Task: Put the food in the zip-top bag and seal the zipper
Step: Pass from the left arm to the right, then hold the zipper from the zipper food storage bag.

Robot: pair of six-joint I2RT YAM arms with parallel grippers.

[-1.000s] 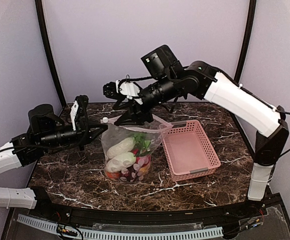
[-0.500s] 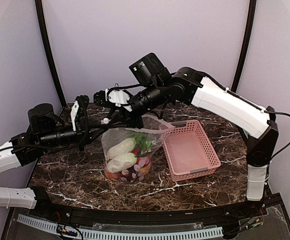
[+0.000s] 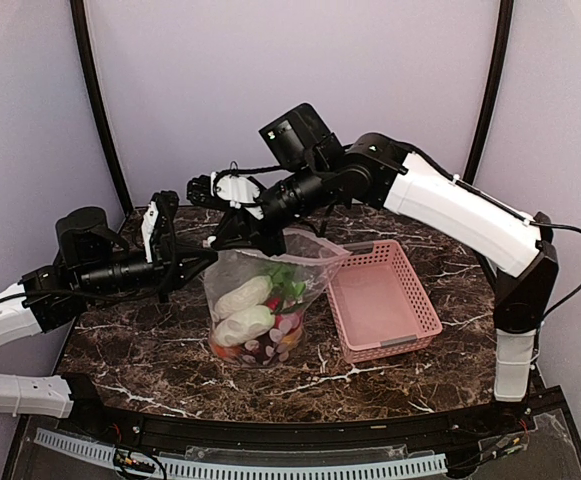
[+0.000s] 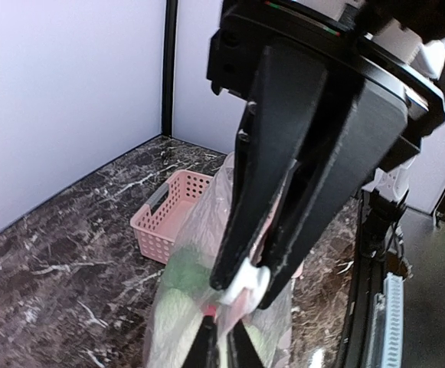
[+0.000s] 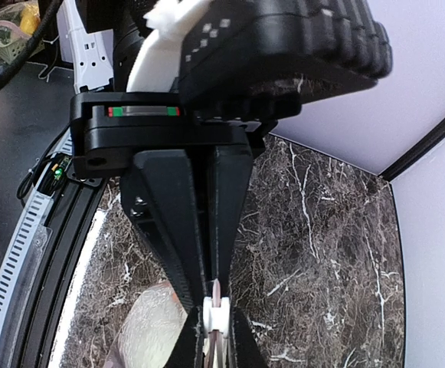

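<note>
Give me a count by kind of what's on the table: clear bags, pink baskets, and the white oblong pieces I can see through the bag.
zip-top bag: 1
pink basket: 1
white oblong pieces: 2
Total: 4
</note>
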